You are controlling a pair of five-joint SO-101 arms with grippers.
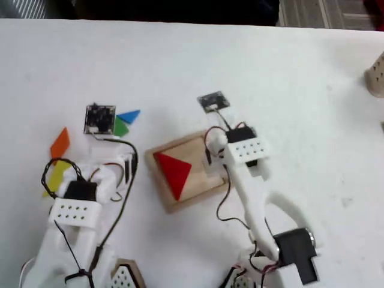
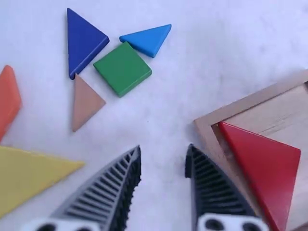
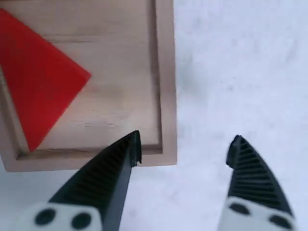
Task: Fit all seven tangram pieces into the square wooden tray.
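The square wooden tray (image 1: 161,195) lies mid-table with a red triangle (image 1: 174,171) in its left part. My left gripper (image 2: 162,161) is open over bare table, between the tray's rim (image 2: 240,103) and the loose pieces: dark blue triangle (image 2: 82,41), light blue triangle (image 2: 147,38), green square (image 2: 122,68), tan triangle (image 2: 85,102), orange parallelogram (image 2: 8,98) and yellow triangle (image 2: 29,175). My right gripper (image 3: 185,149) is open and empty. One finger hangs over the tray's corner rim (image 3: 166,72), the other over the table beside it. The red triangle (image 3: 38,86) lies flat inside.
The loose pieces cluster left of the tray; orange parallelogram (image 1: 60,143) and yellow triangle (image 1: 57,177) lie by the left arm. A pegged wooden object (image 1: 376,75) stands at the right edge and another (image 1: 125,275) at the front. White table stretches behind.
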